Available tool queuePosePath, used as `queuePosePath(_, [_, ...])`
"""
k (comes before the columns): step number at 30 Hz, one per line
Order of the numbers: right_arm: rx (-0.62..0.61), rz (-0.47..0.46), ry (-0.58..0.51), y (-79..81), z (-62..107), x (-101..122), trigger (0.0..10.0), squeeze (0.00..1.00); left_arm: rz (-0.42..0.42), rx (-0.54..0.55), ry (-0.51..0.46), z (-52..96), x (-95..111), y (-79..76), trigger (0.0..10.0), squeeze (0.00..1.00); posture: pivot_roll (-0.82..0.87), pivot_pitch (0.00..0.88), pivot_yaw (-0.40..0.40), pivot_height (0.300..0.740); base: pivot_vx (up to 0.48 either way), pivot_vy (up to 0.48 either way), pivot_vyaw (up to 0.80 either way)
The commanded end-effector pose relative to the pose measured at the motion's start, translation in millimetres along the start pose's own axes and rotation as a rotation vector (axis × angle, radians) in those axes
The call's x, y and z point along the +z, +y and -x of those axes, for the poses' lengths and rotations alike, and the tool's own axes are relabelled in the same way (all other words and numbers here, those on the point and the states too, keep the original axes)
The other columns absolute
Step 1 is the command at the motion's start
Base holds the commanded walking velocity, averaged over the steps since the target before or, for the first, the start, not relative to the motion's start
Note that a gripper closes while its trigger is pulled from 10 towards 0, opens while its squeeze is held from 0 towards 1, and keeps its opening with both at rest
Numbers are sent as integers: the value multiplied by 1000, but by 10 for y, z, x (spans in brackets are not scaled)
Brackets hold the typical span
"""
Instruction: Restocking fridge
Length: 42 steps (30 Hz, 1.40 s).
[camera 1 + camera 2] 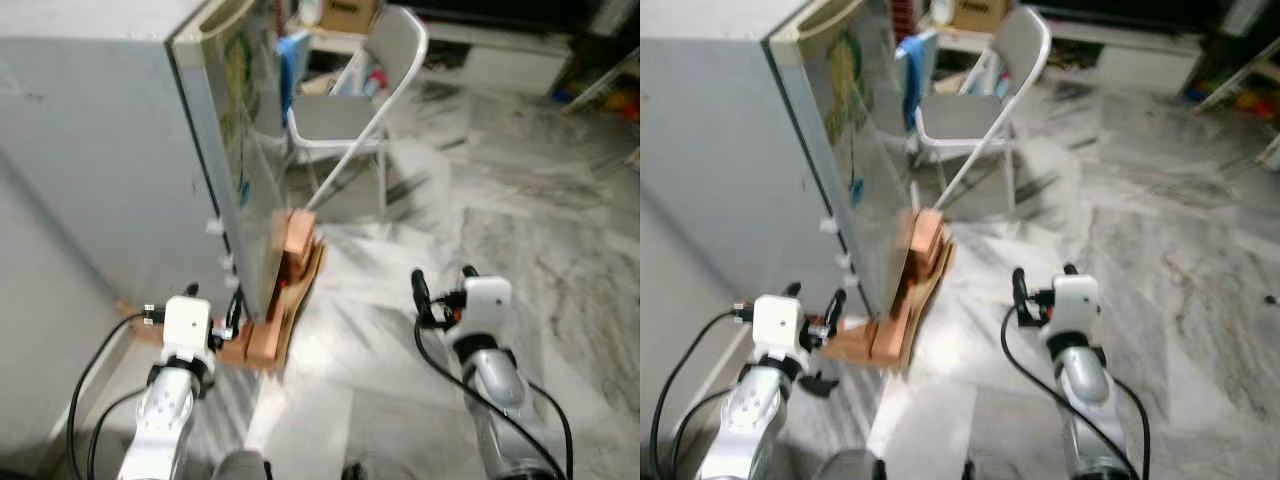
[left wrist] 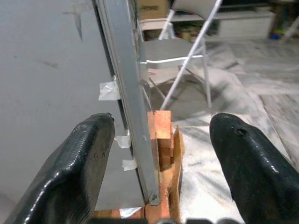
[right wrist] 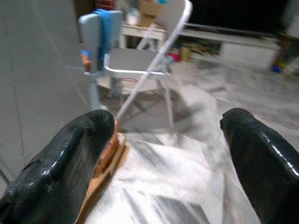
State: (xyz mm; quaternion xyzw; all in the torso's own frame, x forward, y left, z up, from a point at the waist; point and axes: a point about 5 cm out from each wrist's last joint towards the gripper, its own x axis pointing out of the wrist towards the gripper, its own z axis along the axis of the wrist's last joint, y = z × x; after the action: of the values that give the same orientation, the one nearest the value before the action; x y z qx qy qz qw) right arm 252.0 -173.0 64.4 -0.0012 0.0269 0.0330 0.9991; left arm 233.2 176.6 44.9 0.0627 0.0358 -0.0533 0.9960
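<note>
A tall grey fridge (image 1: 100, 150) stands at the left, and its glossy front face (image 1: 245, 150) carries stickers. Its lower corner rests on stacked wooden blocks (image 1: 285, 290). My left gripper (image 1: 212, 303) is open, low down and close to that corner. In the left wrist view, the fridge's metal edge (image 2: 128, 93) and the blocks (image 2: 161, 140) lie between the left fingers (image 2: 84, 163). My right gripper (image 1: 445, 282) is open and holds nothing. It hangs over bare floor to the right of the blocks. The right wrist view shows its fingers (image 3: 79, 154) spread wide.
A white folding chair (image 1: 350, 110) with blue cloth on it stands just beyond the fridge front. Grey marble floor (image 1: 520, 220) stretches to the right. A cardboard box (image 1: 348, 14) and low shelves (image 1: 500, 60) line the far wall. The picture is blurred.
</note>
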Motion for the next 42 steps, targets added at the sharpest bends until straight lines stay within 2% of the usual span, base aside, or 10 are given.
queuePosePath(1, [0, 4, -2, 13, -10, 21, 10000, 0, -19, -4, -27, -15, 48, 12, 10000, 0, 80, 49, -25, 740, 0, 0, 0])
queuePosePath(6, [3, 7, -1, 20, -18, 24, 10000, 0, -6, -20, -39, 4, 58, -1, 10000, 0, 81, 52, -24, 740, 0, 0, 0])
queuePosePath(18, [15, 18, -5, 34, -24, 31, 10000, 0, -3, -29, -46, -23, 68, -17, 10000, 0, 73, 49, -20, 740, 341, 0, 0])
queuePosePath(28, [26, 16, -7, 49, -31, 34, 10000, 0, -4, -30, -43, -23, 65, -27, 10000, 0, 74, 52, -22, 740, 343, 0, -563])
queuePosePath(38, [30, 18, -11, 61, -37, 44, 10000, 0, -6, -27, -39, -18, 58, -22, 10000, 0, 72, 56, -17, 740, 306, 0, 0])
queuePosePath(42, [28, 18, -11, 59, -33, 48, 10000, 0, -17, 3, -21, -4, 34, 24, 10000, 0, 71, 59, -16, 740, 0, 0, 0])
